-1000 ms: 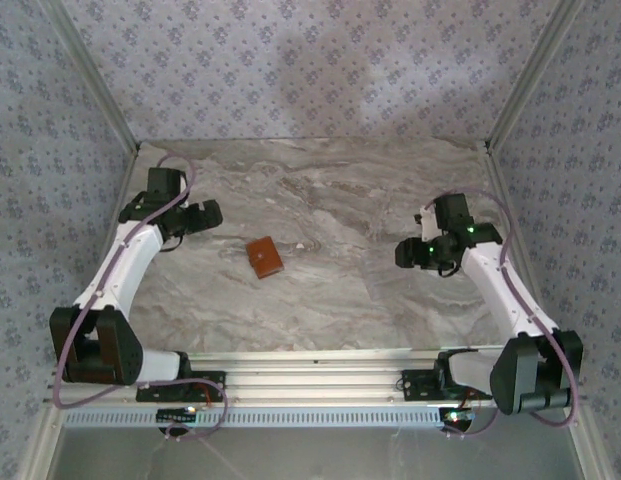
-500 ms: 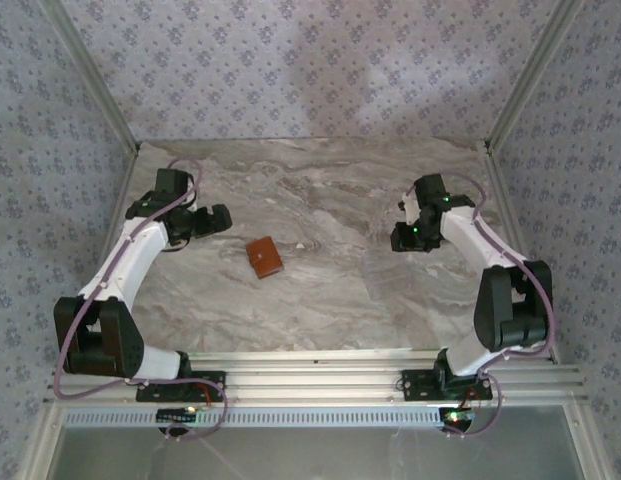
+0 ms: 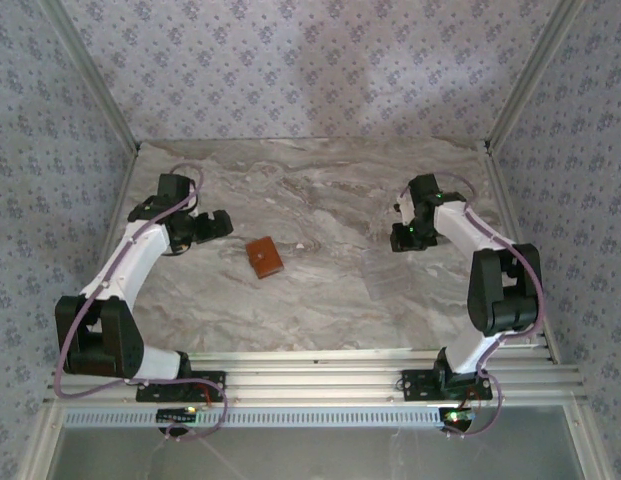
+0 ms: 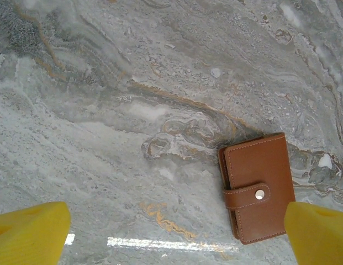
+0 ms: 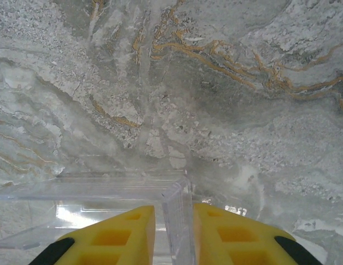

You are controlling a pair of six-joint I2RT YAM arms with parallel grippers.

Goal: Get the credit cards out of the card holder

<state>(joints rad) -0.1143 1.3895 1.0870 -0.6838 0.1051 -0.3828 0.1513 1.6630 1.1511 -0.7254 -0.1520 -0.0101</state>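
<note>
The card holder [image 3: 264, 257] is a small tan-brown leather wallet lying flat mid-table, closed by a snap strap [image 4: 258, 193]. The credit cards are hidden inside it. My left gripper [image 3: 222, 222] hovers just left of the holder, wide open. In the left wrist view its yellow fingertips [image 4: 30, 234] sit at the bottom corners, with the holder close to the right one. My right gripper [image 3: 402, 238] is off at the right. There its yellow fingers [image 5: 124, 234] are closed on the upright wall of a clear plastic box [image 5: 179, 204].
The clear plastic box [image 5: 77, 193] lies on the marble table [image 3: 330, 200] under my right gripper. Patterned walls and metal rails [image 3: 515, 90] border the table on the left, the back and the right. The aluminium base rail [image 3: 310, 370] runs along the near edge.
My right arm folded, moving its gripper a little farther back, and its jaws narrowed onto the clear box wall. My left gripper edged slightly toward the card holder, still open.
</note>
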